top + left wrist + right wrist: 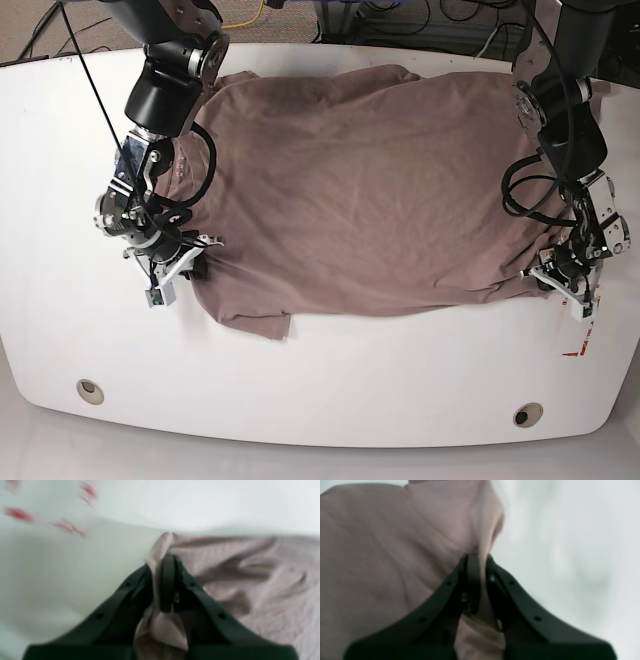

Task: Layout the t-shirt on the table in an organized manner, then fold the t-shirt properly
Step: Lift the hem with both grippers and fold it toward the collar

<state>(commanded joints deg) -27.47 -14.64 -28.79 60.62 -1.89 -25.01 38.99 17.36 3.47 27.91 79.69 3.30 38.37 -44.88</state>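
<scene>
Between both hands: shirt (360, 190) spread flat on tabletop (320, 390). Left hand (163, 562) clenched on shirt edge; right hand (480, 560) clenched on opposite edge.

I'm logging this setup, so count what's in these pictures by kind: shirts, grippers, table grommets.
t-shirt: 1
grippers: 2, left gripper and right gripper, both clamped on the shirt
grey grommets: 2
Total: 5

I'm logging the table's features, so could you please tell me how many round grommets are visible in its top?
2: one grommet near the table's front-left corner in the base view, the other grommet near its front-right corner. The t-shirt might hide more.
</scene>
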